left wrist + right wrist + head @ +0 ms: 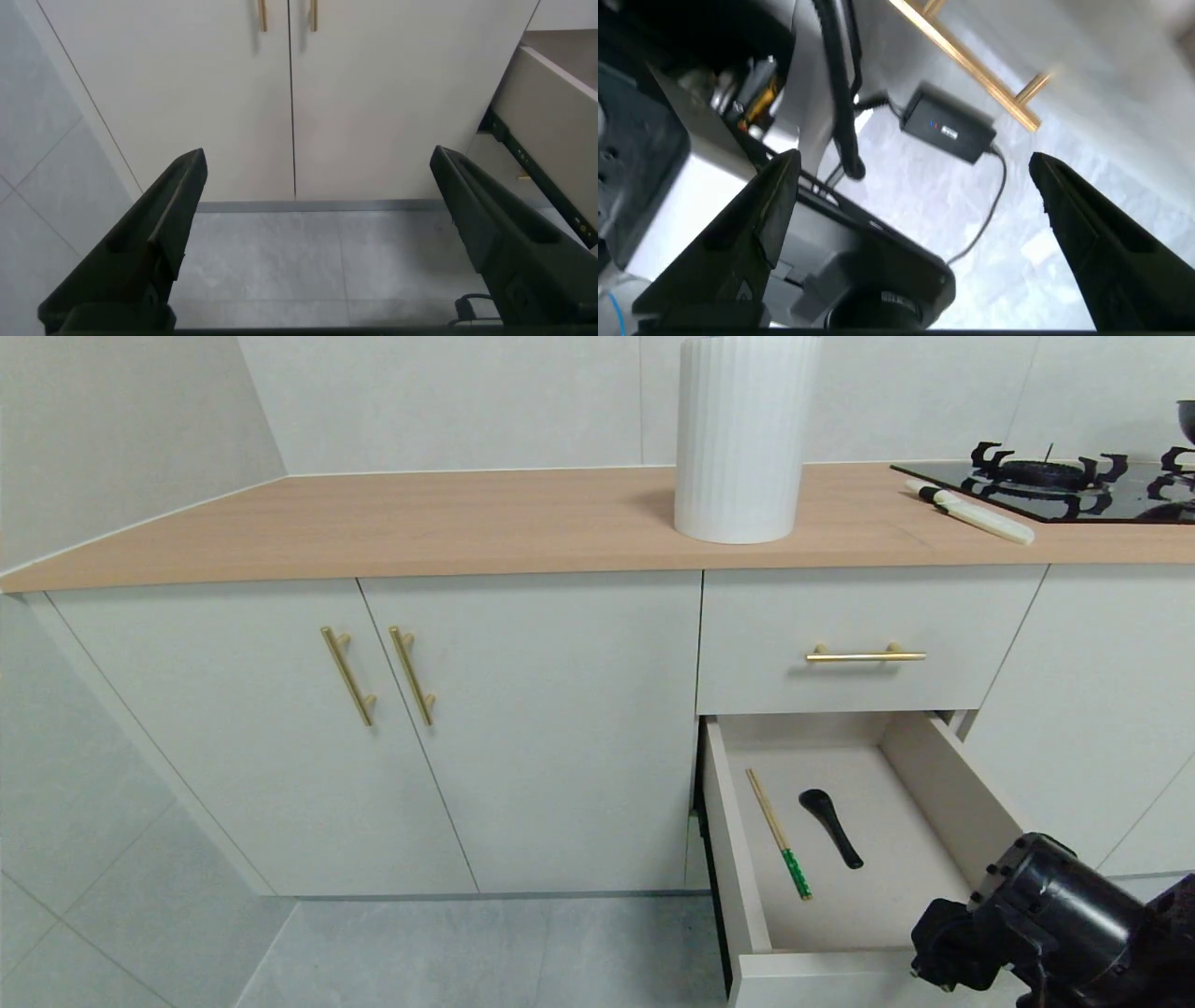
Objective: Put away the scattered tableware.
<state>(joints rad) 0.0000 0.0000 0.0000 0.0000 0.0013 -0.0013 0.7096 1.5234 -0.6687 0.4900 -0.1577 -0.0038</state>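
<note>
A pale wooden counter (420, 523) runs along a wall (448, 401) of big light tiles and ends against the side wall at the left. On the counter stands a tall white ribbed container (742, 439), upright. To the right of it there is a black stove (1064, 485) set in the counter. A long white utensil (976, 513) with a dark end lies at the stove's near-left corner, well apart from the container.

Under the counter there are two white doors (392, 728) with gold handles, both closed. Right of them is a closed upper drawer (840, 616) with a gold bar handle (865, 656). Below it the lower drawer (738, 859) is pulled out. Inside, on its flat bottom, lie the chopsticks (778, 845) near the left wall and a black spoon (831, 826) just beside them, not touching. The floor (467, 952) is of grey tiles.

The right arm (1055, 915) is low at the front right corner of the open drawer. The right gripper (913, 166) has its fingers spread wide and holds nothing. Past them a gold bar and a small black box (951, 124) with a cable lie against a pale surface.

The left gripper (318, 159) is also spread and empty. It is low over the floor and faces the closed doors, with the side of the open drawer near it.
</note>
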